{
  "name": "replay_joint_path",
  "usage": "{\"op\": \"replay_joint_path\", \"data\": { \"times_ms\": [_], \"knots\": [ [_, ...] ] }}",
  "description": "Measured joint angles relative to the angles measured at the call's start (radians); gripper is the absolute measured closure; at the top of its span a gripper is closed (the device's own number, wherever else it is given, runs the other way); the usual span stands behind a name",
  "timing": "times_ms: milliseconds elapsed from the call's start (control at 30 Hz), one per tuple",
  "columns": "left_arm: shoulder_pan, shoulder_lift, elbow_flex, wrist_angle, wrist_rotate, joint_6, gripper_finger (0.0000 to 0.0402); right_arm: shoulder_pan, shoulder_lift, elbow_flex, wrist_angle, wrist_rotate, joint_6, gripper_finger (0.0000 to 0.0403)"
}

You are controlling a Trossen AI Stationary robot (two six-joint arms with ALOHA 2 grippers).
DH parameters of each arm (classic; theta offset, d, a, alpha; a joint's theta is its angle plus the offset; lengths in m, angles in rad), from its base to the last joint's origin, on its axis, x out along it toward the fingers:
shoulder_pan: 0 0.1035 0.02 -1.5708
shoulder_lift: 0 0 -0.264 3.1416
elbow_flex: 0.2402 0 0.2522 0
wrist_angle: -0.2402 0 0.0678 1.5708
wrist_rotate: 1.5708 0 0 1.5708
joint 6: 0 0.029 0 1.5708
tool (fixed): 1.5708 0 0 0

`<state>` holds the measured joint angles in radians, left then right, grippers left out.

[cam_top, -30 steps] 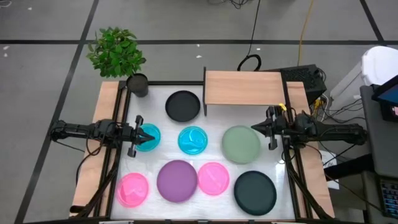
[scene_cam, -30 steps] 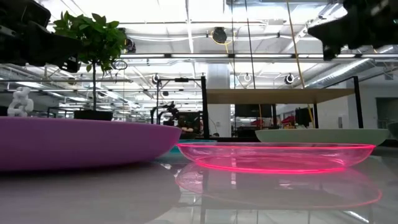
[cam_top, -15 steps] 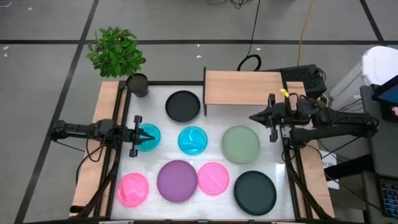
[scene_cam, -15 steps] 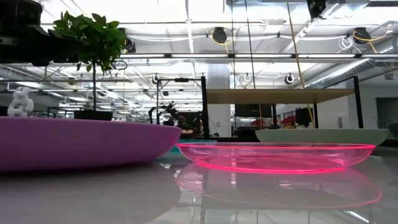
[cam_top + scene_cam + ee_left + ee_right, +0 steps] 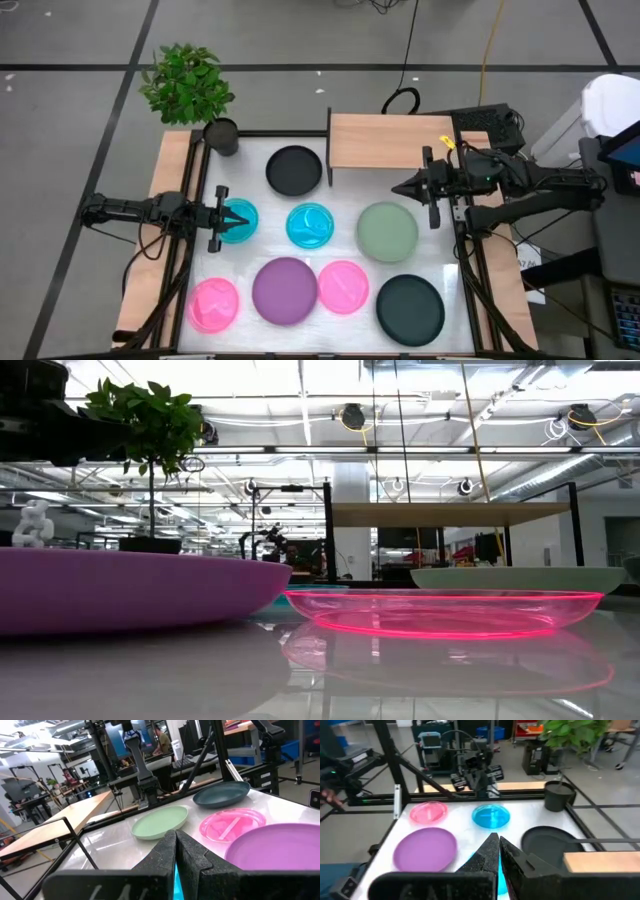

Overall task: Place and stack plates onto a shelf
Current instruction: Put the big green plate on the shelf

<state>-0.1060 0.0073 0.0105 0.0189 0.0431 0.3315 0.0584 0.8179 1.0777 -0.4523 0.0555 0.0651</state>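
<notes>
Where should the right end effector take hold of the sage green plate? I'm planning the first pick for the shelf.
Probably at the rim. The sage green plate lies flat and shallow, with no handle. The right end effector hovers shut near its far edge, so come from above there, one finger inside the rim, one outside. That edge faces the shelf.

I am not finding any text, label, brand or number that I can read in these views. I am seeing no writing on the plates, the shelf or the arms, and the room behind is showing none either.
</notes>
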Motion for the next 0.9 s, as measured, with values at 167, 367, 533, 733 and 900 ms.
{"op": "replay_joint_path", "data": {
  "times_ms": [167,367,533,733,900],
  "knots": [
    [0.0,0.0,0.0,0.021,0.0,-0.083,0.0385,0.044,0.04,0.049,0.002,0.012,0.004,0.0403],
    [0.0,0.0,0.0,0.043,0.0,-0.283,0.0385,0.09,0.08,0.101,-0.058,0.103,0.021,0.0403],
    [0.0,0.0,0.0,0.044,-0.007,-0.304,0.0385,0.095,0.107,0.133,-0.123,0.105,0.057,0.0403],
    [0.0,0.0,0.0,0.052,-0.046,-0.337,0.0385,0.095,0.139,0.138,-0.264,0.105,0.138,0.0403],
    [0.0,0.009,0.0,0.054,-0.094,-0.35,0.0385,0.095,0.181,0.138,-0.384,0.105,0.235,0.0403]
  ]
}}
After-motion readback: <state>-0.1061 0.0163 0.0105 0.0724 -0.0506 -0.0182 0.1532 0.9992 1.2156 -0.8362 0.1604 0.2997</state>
